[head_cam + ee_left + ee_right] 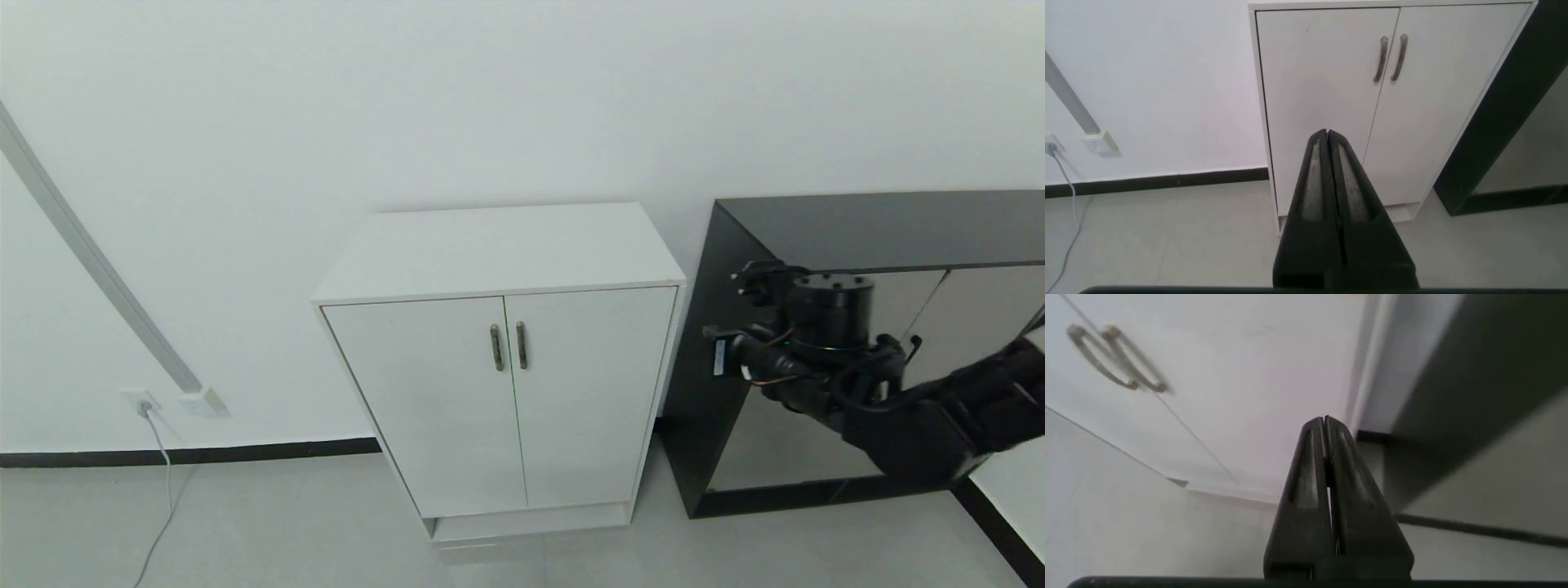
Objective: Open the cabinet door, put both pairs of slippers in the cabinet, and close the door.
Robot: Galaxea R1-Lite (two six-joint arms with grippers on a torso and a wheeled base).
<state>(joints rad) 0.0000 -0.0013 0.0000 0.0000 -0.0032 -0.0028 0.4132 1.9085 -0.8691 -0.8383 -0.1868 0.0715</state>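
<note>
The white cabinet [498,253] stands against the wall with both doors shut. Its two metal handles [496,347] [522,345] sit side by side at the middle seam. My left gripper [1328,135] is shut with nothing in it and points at the left door [1323,73], some way back from it above the floor. My right gripper [1326,423] is also shut and holds nothing; it hangs off the cabinet's lower right corner, with the handles [1118,361] off to one side. The right arm [816,351] is to the right of the cabinet, in front of the black unit.
A black sideboard with grey fronts [882,220] stands close against the cabinet's right side. A wall socket [140,400] with a grey cable [167,490] is at the left, below a slanted wall conduit [90,253]. Grey floor [286,531] lies open before the cabinet.
</note>
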